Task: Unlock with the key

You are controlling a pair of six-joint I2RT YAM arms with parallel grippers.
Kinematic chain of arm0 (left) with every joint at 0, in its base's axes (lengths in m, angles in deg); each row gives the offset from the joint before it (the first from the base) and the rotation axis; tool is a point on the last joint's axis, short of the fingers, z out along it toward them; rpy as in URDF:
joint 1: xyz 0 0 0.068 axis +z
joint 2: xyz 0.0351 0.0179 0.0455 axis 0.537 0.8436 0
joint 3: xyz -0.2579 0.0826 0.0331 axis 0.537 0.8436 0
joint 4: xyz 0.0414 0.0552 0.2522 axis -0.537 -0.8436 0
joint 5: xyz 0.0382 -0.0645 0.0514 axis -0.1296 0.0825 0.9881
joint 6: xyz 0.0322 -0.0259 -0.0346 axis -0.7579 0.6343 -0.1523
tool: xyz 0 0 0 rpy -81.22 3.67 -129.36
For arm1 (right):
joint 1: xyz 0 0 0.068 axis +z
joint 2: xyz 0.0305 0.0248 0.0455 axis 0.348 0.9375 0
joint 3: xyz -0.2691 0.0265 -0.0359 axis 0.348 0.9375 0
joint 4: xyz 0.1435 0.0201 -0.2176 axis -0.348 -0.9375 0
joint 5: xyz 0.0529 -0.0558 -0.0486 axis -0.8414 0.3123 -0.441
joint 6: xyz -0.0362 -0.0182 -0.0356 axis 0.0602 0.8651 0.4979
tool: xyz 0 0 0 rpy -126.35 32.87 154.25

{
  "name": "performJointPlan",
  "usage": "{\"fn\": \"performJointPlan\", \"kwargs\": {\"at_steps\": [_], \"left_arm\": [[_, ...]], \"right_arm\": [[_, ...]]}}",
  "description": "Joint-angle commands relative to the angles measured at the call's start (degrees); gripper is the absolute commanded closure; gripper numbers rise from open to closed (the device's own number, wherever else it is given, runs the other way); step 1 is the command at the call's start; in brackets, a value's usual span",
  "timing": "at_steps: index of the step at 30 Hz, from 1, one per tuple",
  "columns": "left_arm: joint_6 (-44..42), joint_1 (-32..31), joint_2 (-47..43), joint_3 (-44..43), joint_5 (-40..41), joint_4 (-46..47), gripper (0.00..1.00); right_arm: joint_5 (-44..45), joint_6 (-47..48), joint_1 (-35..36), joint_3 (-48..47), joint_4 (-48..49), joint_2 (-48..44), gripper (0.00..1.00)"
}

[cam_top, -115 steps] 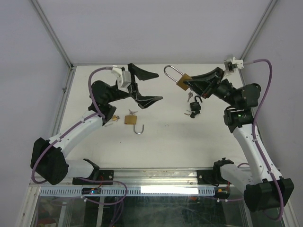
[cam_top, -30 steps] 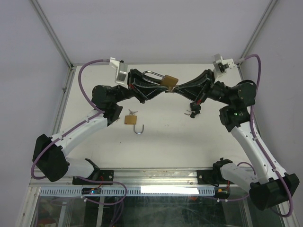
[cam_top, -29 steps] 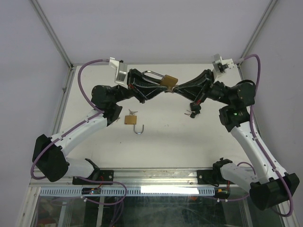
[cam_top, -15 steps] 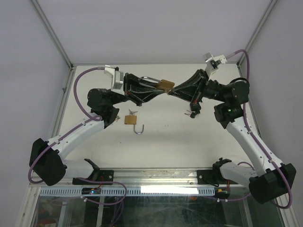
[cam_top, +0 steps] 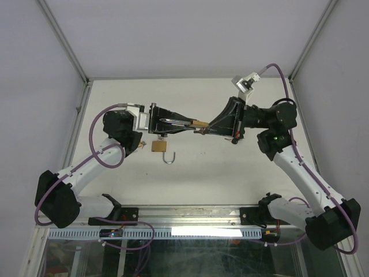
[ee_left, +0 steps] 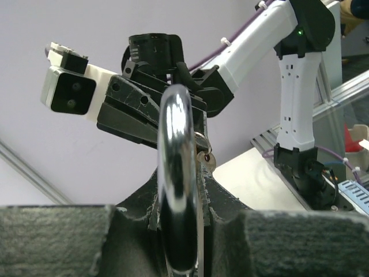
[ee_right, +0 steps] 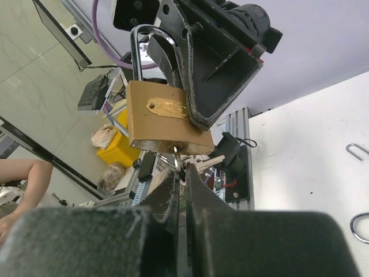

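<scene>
Mid-air over the white worktop [cam_top: 202,179], the left jaws clamp the brass rectangular padlock [ee_right: 167,124] by its body; the right jaws pinch the small silver key [ee_right: 175,152] — apparently seated in the keyhole. Next, probably, a wrist turn — padlock held steady.

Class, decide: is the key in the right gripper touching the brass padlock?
Touching. The right wrist view shows the key, pinched in the right gripper, running up into the underside of the brass padlock, with no gap.
</scene>
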State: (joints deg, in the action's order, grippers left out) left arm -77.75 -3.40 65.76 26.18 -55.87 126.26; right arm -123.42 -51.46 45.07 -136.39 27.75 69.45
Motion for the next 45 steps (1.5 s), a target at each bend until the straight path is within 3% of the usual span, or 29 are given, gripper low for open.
{"fn": "performJointPlan", "kwargs": {"at_steps": [1, 2, 4, 6, 8, 11, 14, 18, 20, 21, 22, 25, 33, 35, 38, 44, 45], "left_arm": [[-2.8, -0.1, 1.3, 1.6, -4.0, -2.9, 1.00], [-0.8, -0.1, 1.2, 1.8, -2.1, -2.6, 1.00], [3.9, 0.0, 0.7, 2.0, 2.5, -3.3, 1.00], [6.1, 0.1, -0.2, 2.2, 5.6, -5.0, 1.00], [7.0, 0.1, -1.3, 2.6, 7.1, -6.7, 1.00], [7.5, 0.2, -2.5, 3.1, 8.9, -10.3, 1.00], [9.1, 0.1, -2.9, 3.7, 10.3, -9.8, 1.00], [12.2, 0.1, -2.3, 3.7, 10.9, -9.0, 1.00], [12.1, 0.1, -2.2, 3.5, 10.4, -8.8, 1.00], [11.9, 0.0, -2.2, 3.4, 10.2, -8.7, 1.00], [11.7, 0.1, -2.2, 3.4, 10.0, -8.8, 1.00], [11.9, 0.1, -2.1, 3.1, 9.9, -9.5, 1.00], [12.1, 0.0, -1.3, 2.4, 9.7, -9.8, 1.00], [12.1, 0.0, -1.0, 2.2, 9.9, -9.4, 1.00], [12.2, 0.0, -0.6, 1.9, 9.7, -9.1, 1.00], [12.3, 0.1, -1.2, 3.0, 11.5, -9.7, 1.00], [12.4, 0.1, -1.4, 3.5, 12.3, -9.8, 0.93]], "right_arm": [[3.3, 5.1, 2.7, -2.8, -7.8, -5.0, 1.00], [4.2, 8.1, 2.7, -3.7, -12.6, -5.6, 1.00], [5.7, 20.8, 2.7, -7.5, -29.5, -6.5, 0.82], [10.2, 37.7, 2.4, -11.5, -47.9, -7.5, 0.53], [16.4, 47.3, 2.1, -13.4, -58.8, -8.9, 0.37], [19.2, 53.2, 1.8, -14.7, -63.7, -10.2, 0.25], [18.3, 53.7, 1.8, -14.0, -61.0, -9.9, 0.24], [17.3, 45.3, 2.6, -8.5, -46.9, -8.0, 0.28], [18.8, 42.3, 3.4, -6.2, -39.6, -7.3, 0.40], [18.8, 41.9, 3.6, -5.5, -36.7, -6.9, 0.40], [18.5, 39.5, 3.7, -5.2, -34.4, -6.5, 0.51], [17.3, 36.9, 4.0, -4.8, -29.4, -5.4, 0.66], [16.4, 34.8, 4.8, -4.2, -24.5, -4.2, 0.67], [15.7, 34.7, 5.2, -4.3, -24.5, -3.6, 0.76], [14.9, 34.6, 5.7, -5.1, -25.6, -2.7, 1.00], [14.9, 33.3, 5.7, -3.9, -23.0, -3.9, 1.00], [14.8, 33.1, 5.7, -3.5, -23.1, -4.1, 1.00]]}}
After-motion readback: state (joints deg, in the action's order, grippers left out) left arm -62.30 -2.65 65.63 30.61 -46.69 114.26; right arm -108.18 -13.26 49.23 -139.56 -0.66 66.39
